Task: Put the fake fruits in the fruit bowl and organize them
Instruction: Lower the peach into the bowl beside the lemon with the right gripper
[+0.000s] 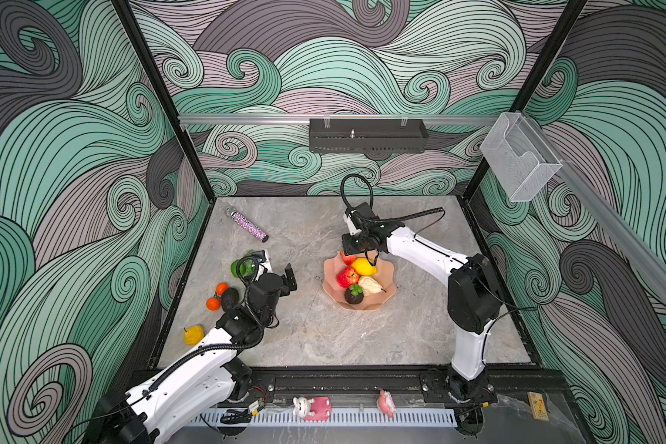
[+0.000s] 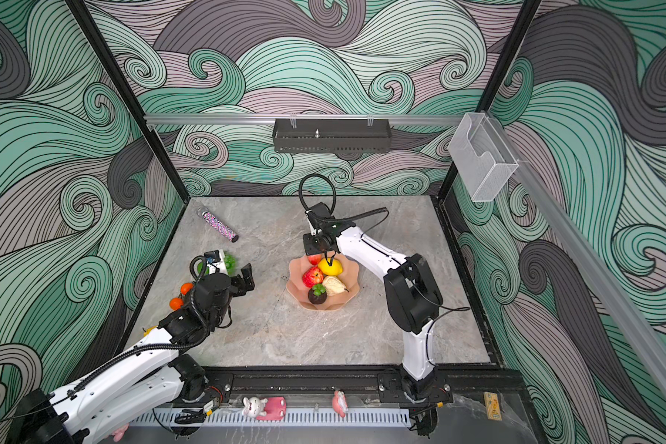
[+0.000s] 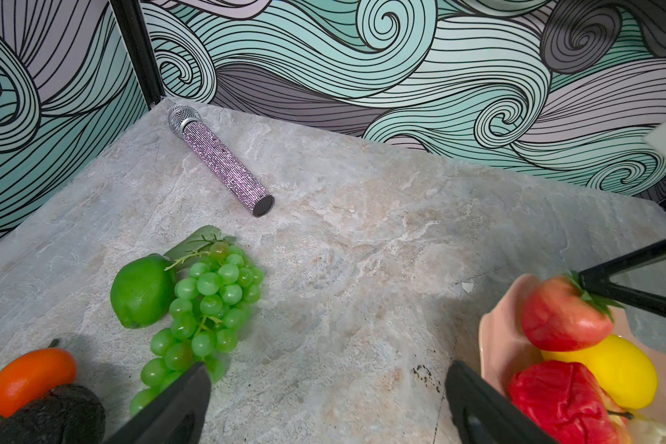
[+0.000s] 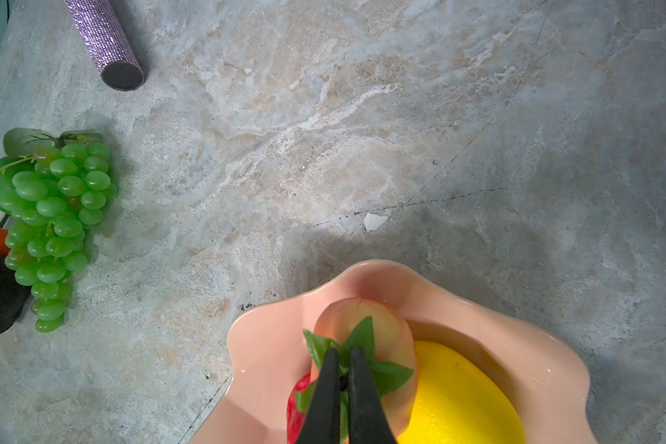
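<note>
- Four fruits lie inside the fruit bowl: a lemon, an apple, a pear and a mangosteen, packed together and touching.
- Bowl position: right of the table's middle, well apart from every table edge.
- Right gripper: over the bowl's far rim, fingers pressed together on the green leaf cap of the strawberry. The strawberry sits just inside that rim, touching the lemon. I cannot tell whether its weight rests on the bowl.
- Left gripper: fingers spread wide, holding nothing, high over bare marble between the grape bunch and the bowl.
- Loose fruit along the table's left side: lime touching the grape bunch; oranges and avocado bunched just nearer the front.
- Edge item: a yellow fruit lies alone near the left edge, beside the left arm.
- Sparkly tube: near the far left corner, apart from all fruit.
- Open room: a bare lane of marble runs between the left-hand fruit and the bowl, and a broad bare strip spans the front between the two arms.
</note>
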You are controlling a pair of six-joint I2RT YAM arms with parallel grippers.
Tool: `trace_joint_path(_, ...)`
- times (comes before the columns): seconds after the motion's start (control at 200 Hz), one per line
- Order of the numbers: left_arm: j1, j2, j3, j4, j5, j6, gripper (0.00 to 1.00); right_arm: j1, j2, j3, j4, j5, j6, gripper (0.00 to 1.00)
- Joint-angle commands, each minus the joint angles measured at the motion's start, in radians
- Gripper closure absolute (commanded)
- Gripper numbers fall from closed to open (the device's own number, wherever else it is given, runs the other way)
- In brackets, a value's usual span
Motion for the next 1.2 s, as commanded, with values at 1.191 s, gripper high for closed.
trace_joint_path(1.191, 0.024, 0.026, 0.026, -0.025, -0.018, -0.015, 0.03, 0.041, -0.058, -0.047, -0.019, 0.091, -0.027, 0.60)
